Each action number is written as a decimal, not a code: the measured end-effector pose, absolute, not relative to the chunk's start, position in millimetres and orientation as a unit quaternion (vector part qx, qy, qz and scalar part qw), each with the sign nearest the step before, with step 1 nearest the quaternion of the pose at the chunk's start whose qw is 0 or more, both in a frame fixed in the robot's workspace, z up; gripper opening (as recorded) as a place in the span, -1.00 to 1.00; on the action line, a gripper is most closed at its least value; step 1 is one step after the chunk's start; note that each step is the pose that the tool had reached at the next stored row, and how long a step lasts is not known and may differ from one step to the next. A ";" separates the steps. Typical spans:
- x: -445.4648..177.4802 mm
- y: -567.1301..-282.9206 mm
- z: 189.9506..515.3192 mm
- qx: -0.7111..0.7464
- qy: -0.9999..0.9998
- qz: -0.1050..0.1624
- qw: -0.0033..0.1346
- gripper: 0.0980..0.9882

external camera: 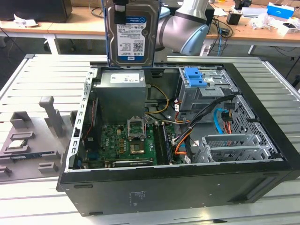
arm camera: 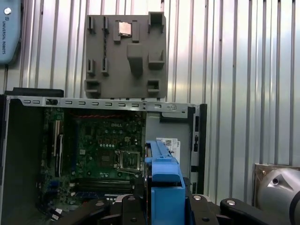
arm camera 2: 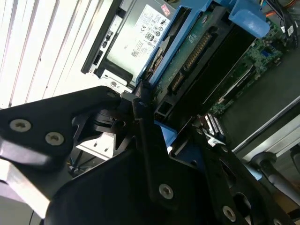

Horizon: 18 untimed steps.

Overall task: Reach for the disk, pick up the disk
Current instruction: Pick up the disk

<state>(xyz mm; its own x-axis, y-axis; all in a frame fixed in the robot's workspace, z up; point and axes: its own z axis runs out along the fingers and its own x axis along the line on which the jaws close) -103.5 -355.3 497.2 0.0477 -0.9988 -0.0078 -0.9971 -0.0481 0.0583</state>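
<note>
Hand (external camera: 121,11), largely cropped, around disk (external camera: 133,40).

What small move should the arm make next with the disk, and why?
Probably just a steady hold, or at most a slight straight lift. The gripper is shut on the disk, which hangs upright above the open case and touches nothing in it, so the pickup looks done.

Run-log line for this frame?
gripper: shut on disk | disk: held upright above open computer case | pick: done
</note>
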 end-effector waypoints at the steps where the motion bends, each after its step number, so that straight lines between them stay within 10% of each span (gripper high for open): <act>1: -101.2 -355.3 497.3 0.724 -0.690 -0.023 0.019 -0.39; 18: -45.0 -355.2 497.3 0.723 -0.690 -0.025 0.021 -0.39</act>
